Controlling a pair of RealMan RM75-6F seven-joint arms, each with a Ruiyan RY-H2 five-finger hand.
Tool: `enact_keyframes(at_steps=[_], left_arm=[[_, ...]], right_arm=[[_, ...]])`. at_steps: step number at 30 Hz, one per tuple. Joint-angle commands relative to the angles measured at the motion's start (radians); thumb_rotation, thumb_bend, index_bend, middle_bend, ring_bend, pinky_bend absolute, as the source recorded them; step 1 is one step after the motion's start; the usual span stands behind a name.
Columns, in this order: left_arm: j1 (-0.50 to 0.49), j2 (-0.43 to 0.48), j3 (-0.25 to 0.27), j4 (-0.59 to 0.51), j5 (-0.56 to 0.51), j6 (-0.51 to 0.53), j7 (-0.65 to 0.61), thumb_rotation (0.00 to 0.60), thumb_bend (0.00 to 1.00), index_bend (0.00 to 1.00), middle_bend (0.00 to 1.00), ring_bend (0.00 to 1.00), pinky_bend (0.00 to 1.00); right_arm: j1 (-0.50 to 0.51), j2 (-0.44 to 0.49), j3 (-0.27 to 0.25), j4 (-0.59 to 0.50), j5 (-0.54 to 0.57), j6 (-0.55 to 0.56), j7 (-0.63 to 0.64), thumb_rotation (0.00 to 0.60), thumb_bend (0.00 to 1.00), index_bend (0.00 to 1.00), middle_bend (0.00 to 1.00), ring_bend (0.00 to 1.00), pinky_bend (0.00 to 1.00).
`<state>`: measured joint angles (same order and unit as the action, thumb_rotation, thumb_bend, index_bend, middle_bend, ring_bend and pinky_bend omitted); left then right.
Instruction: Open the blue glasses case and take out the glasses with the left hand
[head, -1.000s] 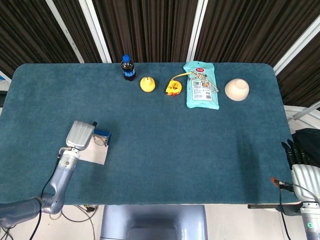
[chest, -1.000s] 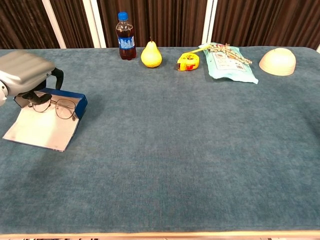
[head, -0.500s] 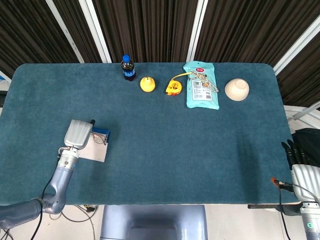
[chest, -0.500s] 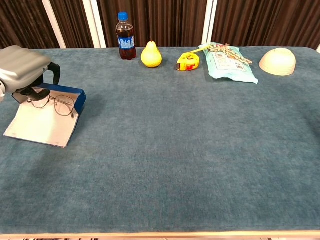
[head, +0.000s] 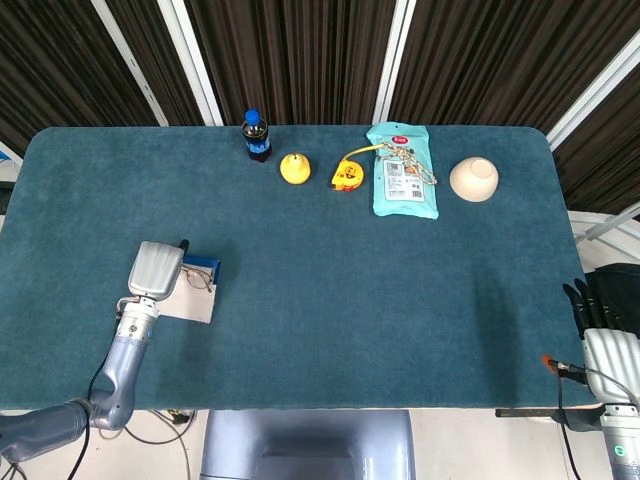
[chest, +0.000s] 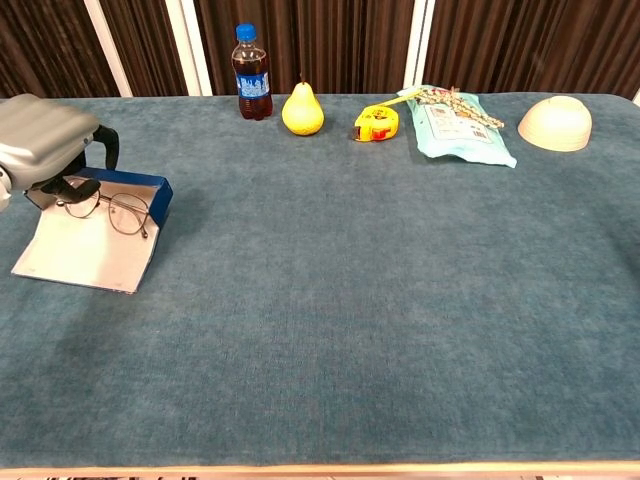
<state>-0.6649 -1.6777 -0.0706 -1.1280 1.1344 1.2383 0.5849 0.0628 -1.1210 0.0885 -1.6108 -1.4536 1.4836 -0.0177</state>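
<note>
Glasses (chest: 105, 210) half hidden under left hand (chest: 45, 140), grip unclear

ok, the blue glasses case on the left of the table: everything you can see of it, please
The blue glasses case lies open near the table's left edge. Its blue tray part faces the middle of the table; a pale flap, seemingly fabric-lined, slopes down toward the robot. The thin wire-framed glasses sit over the tray's front edge, one end under the grey left hand, whose dark fingers reach down there. Whether they grip cannot be told.
</note>
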Motion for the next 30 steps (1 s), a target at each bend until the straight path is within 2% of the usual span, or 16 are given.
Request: enact_keyframes(at_steps=[1, 8, 22, 30], left_arm=[[0.003, -0.004, -0.007, 0.011, 0.015, 0.004, -0.003, 0.600, 0.44, 0.59, 1.00, 0.90, 0.98], [0.013, -0.009, -0.022, 0.024, 0.038, 0.006, -0.005, 0.600, 0.44, 0.59, 1.00, 0.90, 0.98], [0.027, -0.041, -0.016, 0.115, 0.163, 0.049, -0.085, 0.600, 0.44, 0.59, 1.00, 0.90, 0.98], [0.036, -0.053, -0.025, 0.141, 0.170, 0.025, -0.094, 0.600, 0.44, 0.59, 1.00, 0.90, 0.98]], right_arm=[[0.000, -0.001, 0.000, 0.001, 0.000, 0.000, 0.000, 0.600, 0.17, 0.00, 0.00, 0.00, 0.21], [0.000, -0.001, 0.001, 0.000, 0.000, 0.000, 0.001, 0.600, 0.17, 0.00, 0.00, 0.00, 0.21], [0.000, -0.002, 0.001, 0.000, -0.002, 0.003, 0.005, 0.600, 0.17, 0.00, 0.00, 0.00, 0.21], [0.000, -0.001, 0.001, -0.001, -0.002, 0.002, 0.004, 0.600, 0.17, 0.00, 0.00, 0.00, 0.21]])
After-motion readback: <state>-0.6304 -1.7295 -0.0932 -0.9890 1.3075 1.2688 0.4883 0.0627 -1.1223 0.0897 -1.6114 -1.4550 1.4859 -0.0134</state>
